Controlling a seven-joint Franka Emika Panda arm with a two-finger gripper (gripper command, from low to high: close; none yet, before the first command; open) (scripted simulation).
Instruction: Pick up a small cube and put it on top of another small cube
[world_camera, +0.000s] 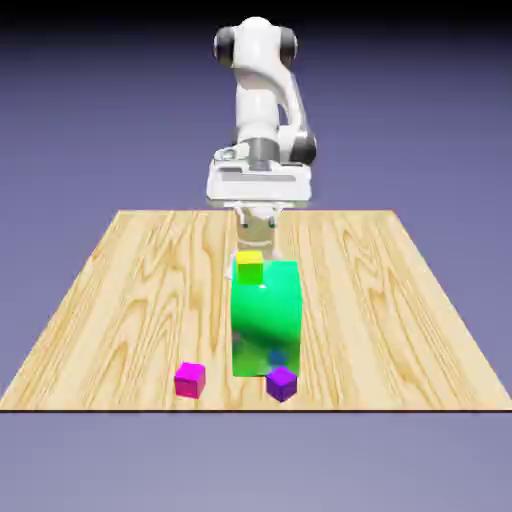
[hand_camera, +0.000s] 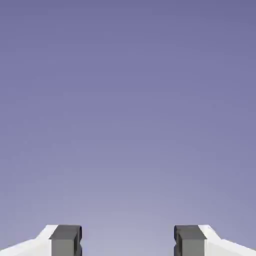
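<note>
Toward the lower left of the exterior view, the small bright magenta-pink cube (world_camera: 190, 380) sat on the light wooden tabletop (world_camera: 120, 310), close to the near edge and apart from everything else; just right of centre at the same near edge lay a small darker violet-purple cube (world_camera: 282, 383), resting at the foot of a big glossy green block (world_camera: 266, 318), though whether the two touched could not be told; the green block stood upright in the middle of the frame, and the small yellow cube (world_camera: 249, 265) showed at its upper left corner, in full view and overlapping it, though whether the cube touched the block could not be told; above these, at the upper middle, the white robot arm (world_camera: 262, 90) rose from the far edge of the table, with its two-finger gripper (world_camera: 257, 228) hanging near the yellow cube.

Along the bottom edge of the hand view, one grey fingertip (hand_camera: 66, 241) appeared at the lower left and the other at the lower right, well apart, with nothing between them; the pincer stood wide and held no object; plain blue-violet backdrop (hand_camera: 128, 100) filled the rest of that frame.
</note>
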